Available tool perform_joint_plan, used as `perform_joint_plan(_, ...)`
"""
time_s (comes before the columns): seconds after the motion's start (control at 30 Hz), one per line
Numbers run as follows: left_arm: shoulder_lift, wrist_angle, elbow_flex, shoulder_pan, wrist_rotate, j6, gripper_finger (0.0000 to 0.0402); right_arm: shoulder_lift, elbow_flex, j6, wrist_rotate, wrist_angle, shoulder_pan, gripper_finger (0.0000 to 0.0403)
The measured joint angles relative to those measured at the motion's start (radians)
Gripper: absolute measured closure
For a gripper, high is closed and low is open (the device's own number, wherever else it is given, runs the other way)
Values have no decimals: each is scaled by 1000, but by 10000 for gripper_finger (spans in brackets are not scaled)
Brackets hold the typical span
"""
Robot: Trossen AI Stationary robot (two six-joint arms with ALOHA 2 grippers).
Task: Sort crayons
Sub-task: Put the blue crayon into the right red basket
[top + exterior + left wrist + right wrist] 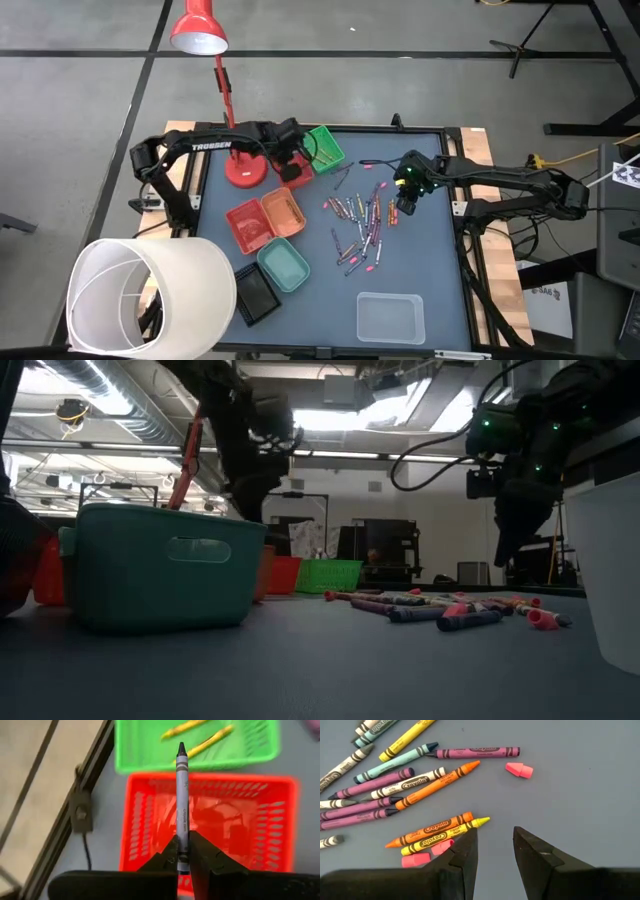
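Note:
My left gripper is at the table's far side, shut on a grey crayon above a red tray. Just beyond the red tray stands a green tray holding two yellow crayons. The loose crayons lie in a mixed-colour scatter on the table's middle. My right gripper hangs open over the bare table at the scatter's right edge, an orange and a yellow crayon beside one finger, nothing between its fingers. My left gripper pinches the grey crayon's blunt end between its two fingers. The crayon runs along the fingers and sticks out past their tips, its pointed end leading. The fingers slant down from above, and the crayon is lifted clear over the red tray.
A red lamp stands with its base close to the left gripper. Red, orange, teal and black trays sit centre-left, a clear tray at the near edge. A white cylinder covers the near left corner.

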Motion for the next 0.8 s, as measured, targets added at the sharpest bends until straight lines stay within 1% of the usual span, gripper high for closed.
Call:
perform_joint_plan(0.2, -1, -95, -7, 22, 0, -22, 395, 0, 0, 0, 0, 0, 0, 279)
perform_joint_plan(0.3, -1, -95, -7, 22, 0, -55, 395, 0, 0, 0, 0, 0, 0, 279)
perform_joint_plan(0.53, -1, -94, -7, 21, 0, -56, 392, 0, 0, 0, 0, 0, 0, 279)
perform_joint_plan(0.8, -1, -94, -7, 21, 0, -56, 351, 0, 0, 0, 0, 0, 0, 279)
